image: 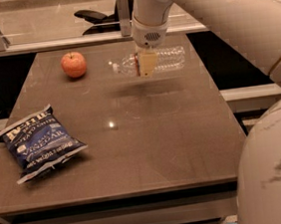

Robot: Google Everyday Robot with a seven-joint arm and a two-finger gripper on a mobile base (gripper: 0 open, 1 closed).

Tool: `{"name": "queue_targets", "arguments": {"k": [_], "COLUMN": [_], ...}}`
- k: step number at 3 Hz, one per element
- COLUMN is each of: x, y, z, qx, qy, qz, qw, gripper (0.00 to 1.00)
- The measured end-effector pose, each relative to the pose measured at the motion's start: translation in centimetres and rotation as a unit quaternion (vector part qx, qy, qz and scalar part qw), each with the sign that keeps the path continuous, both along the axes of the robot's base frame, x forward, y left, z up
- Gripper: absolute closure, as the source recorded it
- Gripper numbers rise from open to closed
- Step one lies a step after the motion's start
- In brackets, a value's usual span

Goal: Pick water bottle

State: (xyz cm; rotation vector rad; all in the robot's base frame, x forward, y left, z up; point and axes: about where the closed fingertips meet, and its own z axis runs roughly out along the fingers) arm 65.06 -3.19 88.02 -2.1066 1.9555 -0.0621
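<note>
The worktop, a broad dark slab, carries everything in play, and the robot's pale arm reaches in from the right and bends down over its far edge. That steep, nearly vertical approach suits a bottle lying on its side. On the near left lies a blue chip bag, flat and well apart from the action. The water bottle is at the far middle, held level with its white cap pointing left. A soft shadow lies on the worktop below it rather than against it, so it appears to hang clear of the surface. The apple sits to the left of the cap, near but not touching, and seems the only thing a leftward swing could knock. The gripper is closed across the bottle's midsection, at about the label band, one tan finger showing in front. Gripping near the middle should keep the bottle from tipping. The pick looks essentially made, with nothing blocking the way upward.
</note>
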Motion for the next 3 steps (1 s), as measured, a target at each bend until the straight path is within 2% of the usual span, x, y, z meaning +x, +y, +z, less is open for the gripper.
{"name": "queue_targets", "arguments": {"k": [2, 3], "x": [0.7, 1.0], "y": [0.3, 0.4], "z": [4.8, 6.2], "qx": [0.003, 0.003], "qy": [-0.042, -0.054], "qz": [0.021, 0.027], "qw": [0.9989, 0.9982], "gripper": [1.00, 1.00]}}
